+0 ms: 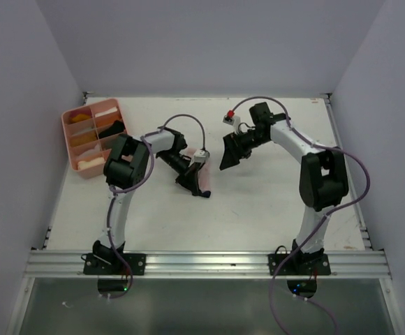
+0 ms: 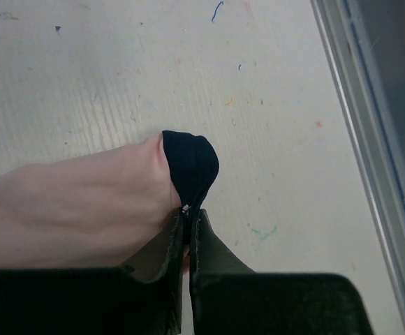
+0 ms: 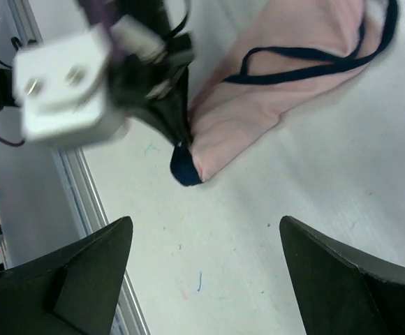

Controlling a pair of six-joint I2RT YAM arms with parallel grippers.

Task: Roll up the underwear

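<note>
Right wrist: pink underwear (image 3: pixel 258 115) crumpled, dark-edged, tip pinched by left pincer (image 3: pixel 181 139).

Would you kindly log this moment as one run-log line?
left end effector: shut on pink underwear | right end effector: open, empty | pink underwear: on table

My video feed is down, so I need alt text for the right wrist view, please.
The left gripper pinches the dark-tipped corner of the pale pink underwear, which lies on the white table. The right gripper stands wide open in the foreground, holding nothing.
</note>
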